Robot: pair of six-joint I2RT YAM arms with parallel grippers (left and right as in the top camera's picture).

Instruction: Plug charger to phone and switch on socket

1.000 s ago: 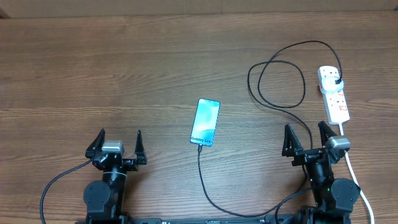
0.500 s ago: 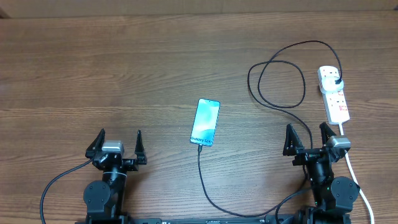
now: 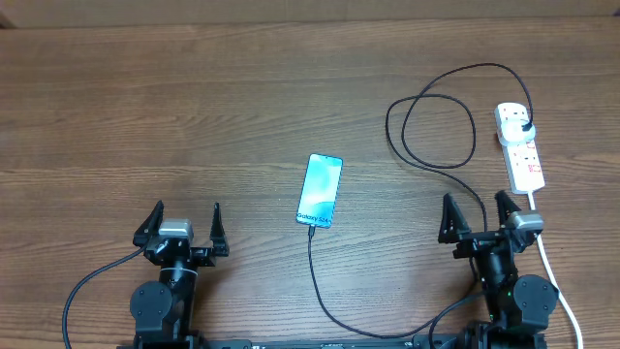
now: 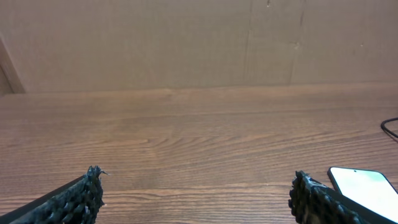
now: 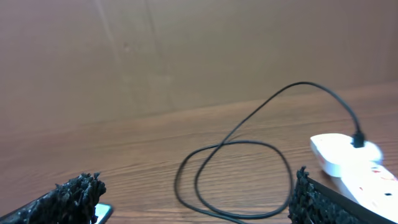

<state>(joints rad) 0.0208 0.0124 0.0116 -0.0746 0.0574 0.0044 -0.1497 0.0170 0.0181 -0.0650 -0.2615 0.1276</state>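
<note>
The phone (image 3: 321,190) lies at the table's middle with its light-blue screen lit; its corner shows in the left wrist view (image 4: 367,186) and in the right wrist view (image 5: 98,213). The black charger cable (image 3: 432,126) loops at the right, its connector tip at the phone's near end (image 3: 312,231) and its black plug in the white socket strip (image 3: 519,145). The loop (image 5: 233,177) and the socket (image 5: 348,158) show in the right wrist view. My left gripper (image 3: 181,225) is open and empty at the front left. My right gripper (image 3: 478,216) is open and empty just in front of the socket.
The socket's thick white cord (image 3: 557,281) runs down the right side past my right arm. The black cable trails from the phone along the front edge (image 3: 334,315). A brown wall stands behind the table (image 4: 186,43).
My right gripper shifted very slightly; nothing else moved.
</note>
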